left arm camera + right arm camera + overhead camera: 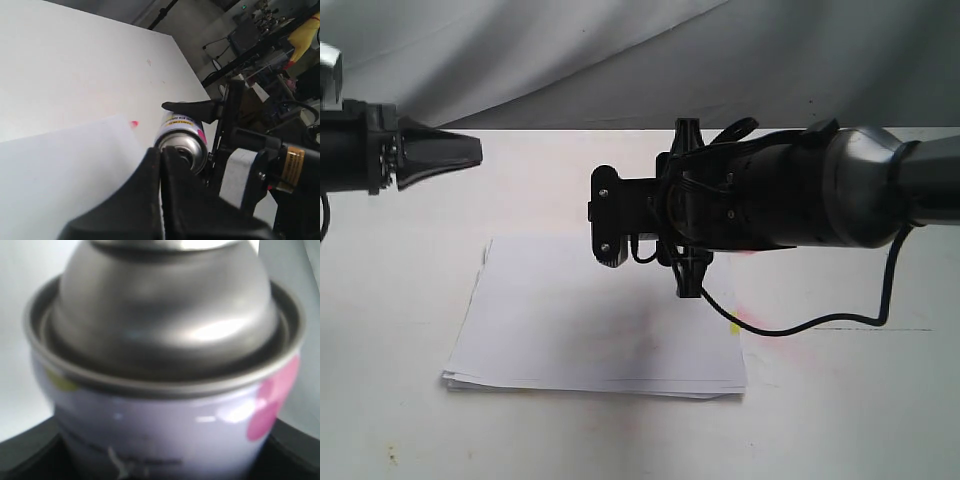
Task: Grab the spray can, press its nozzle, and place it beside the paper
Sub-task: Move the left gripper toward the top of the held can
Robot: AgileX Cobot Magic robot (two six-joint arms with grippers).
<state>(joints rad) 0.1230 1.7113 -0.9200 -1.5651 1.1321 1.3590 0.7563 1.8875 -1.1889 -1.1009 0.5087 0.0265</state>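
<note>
The spray can [165, 405] fills the right wrist view: shiny domed shoulder, white label, a pink dot. My right gripper [165, 460] is shut on its body, with dark fingers [295, 452] at either side. In the left wrist view the spray can [184, 136] shows end-on above the table, its top facing my left gripper [161, 162], which is shut and empty. In the exterior view the left gripper [468, 151] stays well apart from the right gripper [605, 215], which hovers over the far edge of the paper [590, 330] and hides the can. The nozzle is not visible.
The white table [400, 420] runs around the paper, with a faint pink stain [752, 312] by the paper's yellow tab [734, 326]. A black cable [820, 322] hangs from the right arm. Grey cloth [620, 60] backs the table.
</note>
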